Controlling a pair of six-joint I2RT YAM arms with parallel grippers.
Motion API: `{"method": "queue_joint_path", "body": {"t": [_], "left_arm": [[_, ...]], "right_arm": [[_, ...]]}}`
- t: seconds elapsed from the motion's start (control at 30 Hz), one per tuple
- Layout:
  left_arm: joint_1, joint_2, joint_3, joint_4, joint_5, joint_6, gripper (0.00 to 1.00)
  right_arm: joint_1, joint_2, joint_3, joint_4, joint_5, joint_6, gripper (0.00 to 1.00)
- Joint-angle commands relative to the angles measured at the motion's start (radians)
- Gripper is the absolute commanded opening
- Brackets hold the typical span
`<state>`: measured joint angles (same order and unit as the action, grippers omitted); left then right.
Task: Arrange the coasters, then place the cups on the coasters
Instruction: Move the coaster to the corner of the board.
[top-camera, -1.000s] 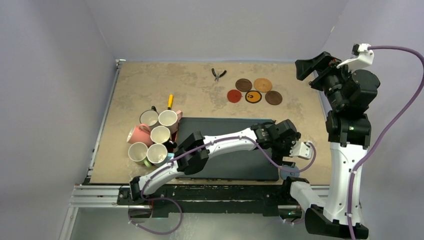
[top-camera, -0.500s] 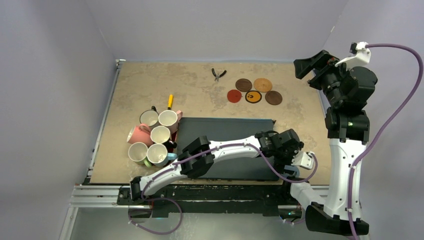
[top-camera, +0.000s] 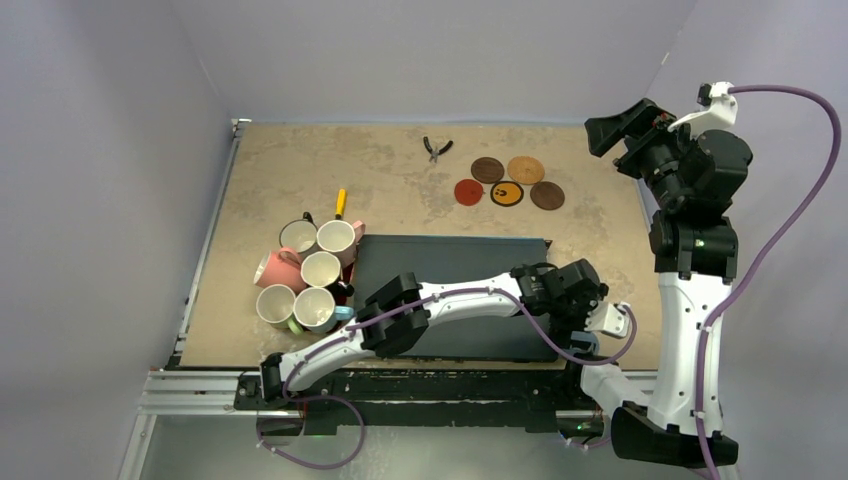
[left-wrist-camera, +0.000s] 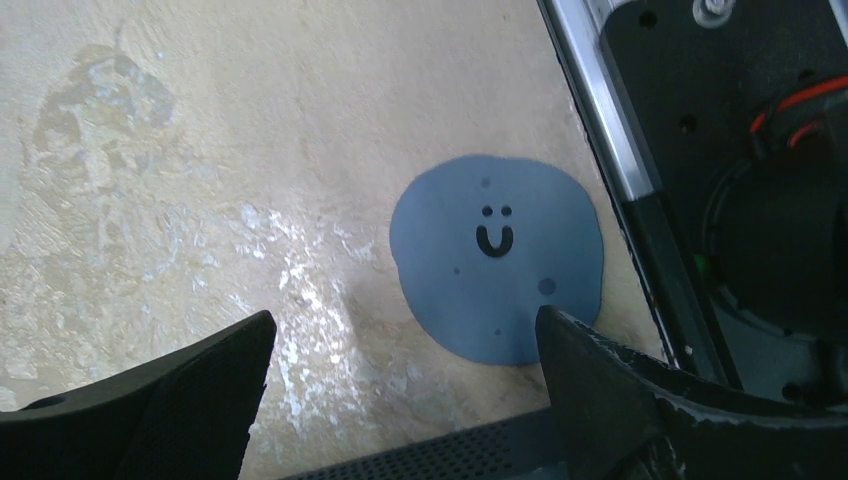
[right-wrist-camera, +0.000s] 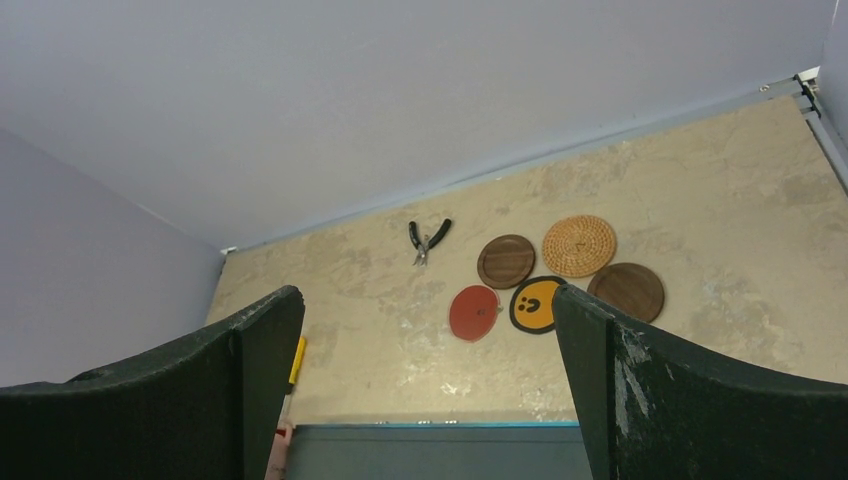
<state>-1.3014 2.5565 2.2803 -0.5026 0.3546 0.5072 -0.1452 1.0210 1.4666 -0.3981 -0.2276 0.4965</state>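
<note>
Grey-blue coaster (left-wrist-camera: 497, 258) lies just beyond the wide-spread left gripper (left-wrist-camera: 405, 318).

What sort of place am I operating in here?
Likely a robot test cell, not a home: bare walls box in the table, and an aluminium rail runs along its near edge.

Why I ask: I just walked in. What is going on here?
The left pincer hovers open over the grey-blue coaster, which lies on the table by the near right corner of the black mat; it holds nothing. The right pincer, also open and empty, is raised high, facing the five other coasters grouped at the far right. The six mugs sit clustered at the left, none on a coaster yet.
</note>
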Motion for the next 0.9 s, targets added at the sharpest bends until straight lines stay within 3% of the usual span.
{"method": "queue_joint_path", "body": {"t": [0.0,0.27,0.5,0.7,0.87], "left_arm": [[-0.109,0.019,-0.035,0.107,0.052,-0.053,0.97],[-0.122,0.006,-0.033,0.083,0.083,-0.089,0.97],[-0.153,0.069,-0.002,0.019,0.075,-0.065,0.97],[-0.153,0.064,-0.013,0.093,0.013,-0.108,0.97],[-0.121,0.017,-0.107,0.138,0.007,-0.146,0.96]], "right_arm": [[-0.005,-0.005,0.024,0.034,-0.008,0.005,0.98],[-0.005,-0.015,0.183,0.022,0.182,-0.068,0.98],[-0.005,-0.012,0.226,0.039,0.201,-0.058,0.98],[-0.005,-0.009,0.202,0.044,0.183,-0.038,0.98],[-0.005,-0.001,0.264,0.044,0.24,-0.072,0.98]]}}
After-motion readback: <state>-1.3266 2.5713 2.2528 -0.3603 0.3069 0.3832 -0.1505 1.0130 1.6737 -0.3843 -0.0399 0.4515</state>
